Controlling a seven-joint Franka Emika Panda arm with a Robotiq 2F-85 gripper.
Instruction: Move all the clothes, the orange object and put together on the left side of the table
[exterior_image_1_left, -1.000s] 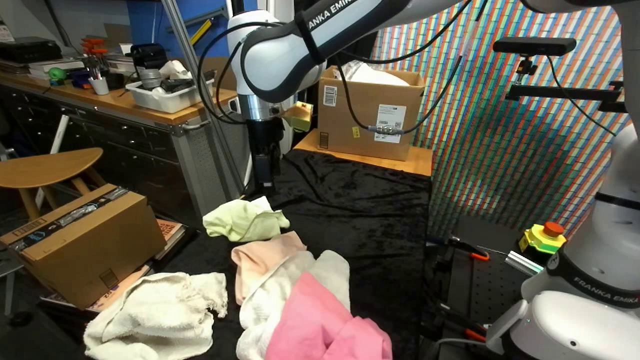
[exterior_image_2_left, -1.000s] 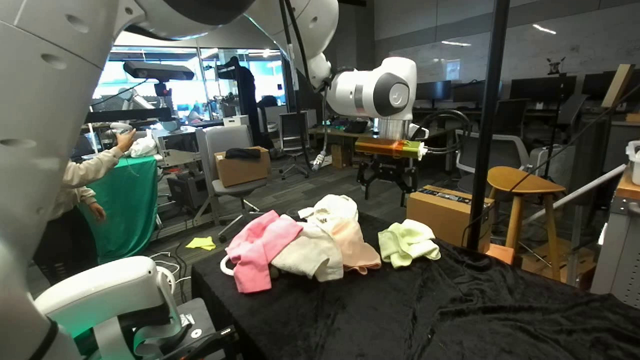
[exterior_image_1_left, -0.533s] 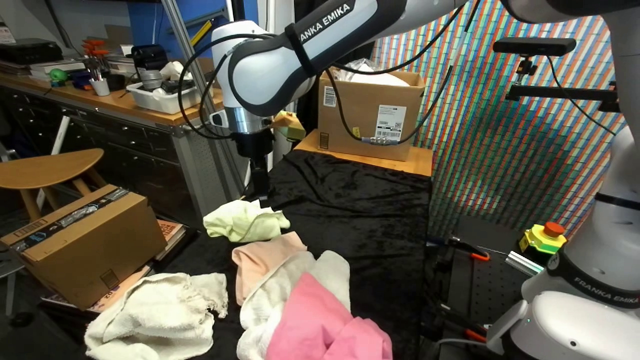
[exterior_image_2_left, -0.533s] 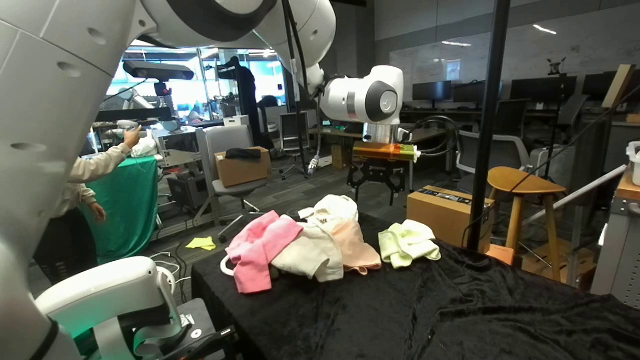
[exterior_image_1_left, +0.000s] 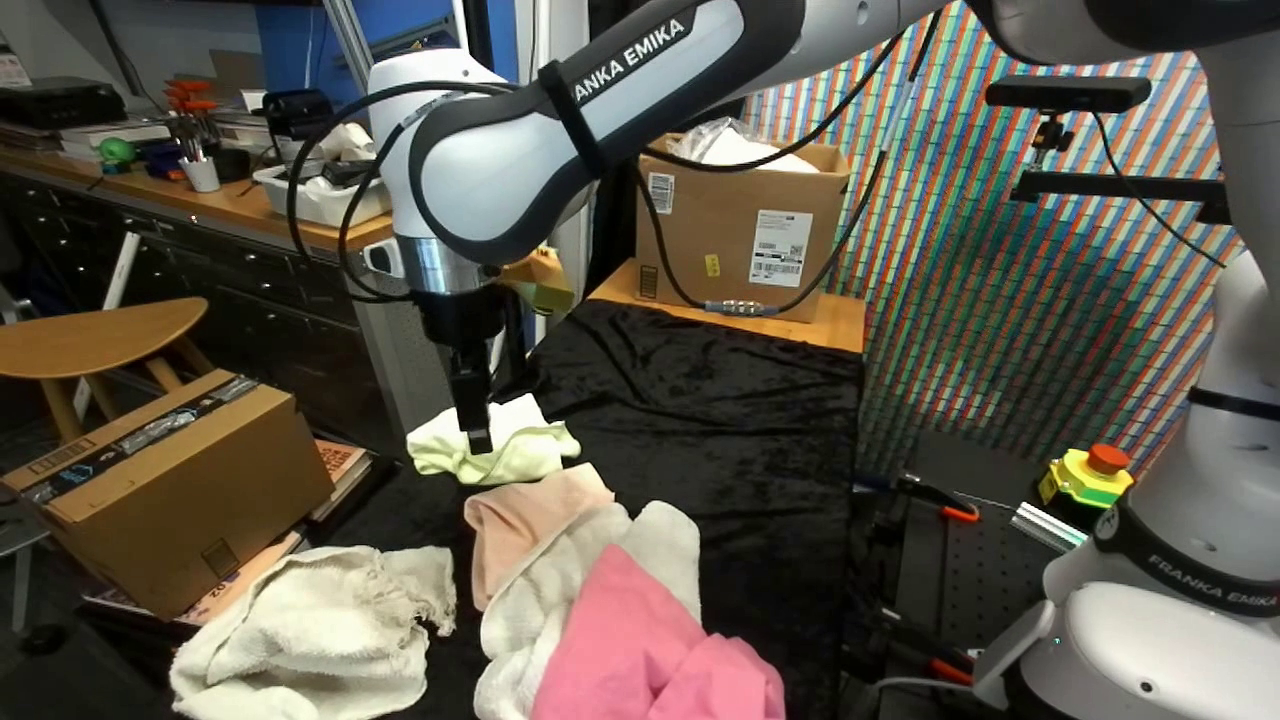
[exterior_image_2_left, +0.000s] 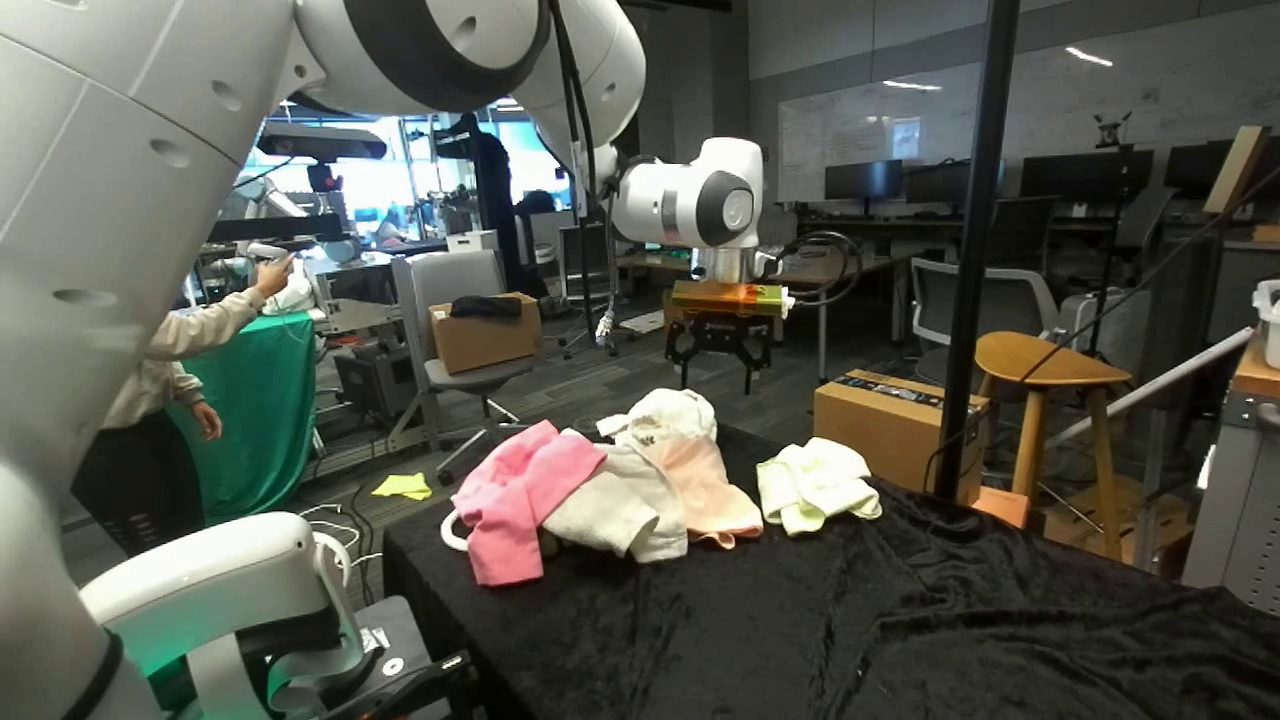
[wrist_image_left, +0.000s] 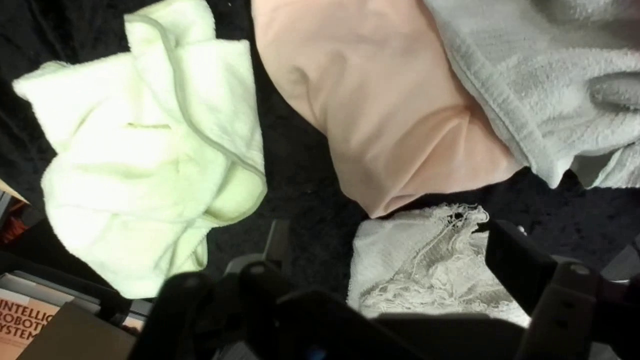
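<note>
- Pincer (exterior_image_2_left: 716, 386) hangs spread, holding nothing, probably bound for the white cloth (exterior_image_1_left: 320, 635).
- This lies on the surface (exterior_image_1_left: 720, 430), just beside the peach cloth (wrist_image_left: 375, 90).
- Centre over thick folds, off the frayed edge (wrist_image_left: 450, 232).

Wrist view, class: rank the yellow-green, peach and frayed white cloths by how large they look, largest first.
Largest: yellow-green cloth.
Next: peach cloth, cut off at the picture's top.
Smallest: frayed white cloth, its lower part hidden.
</note>
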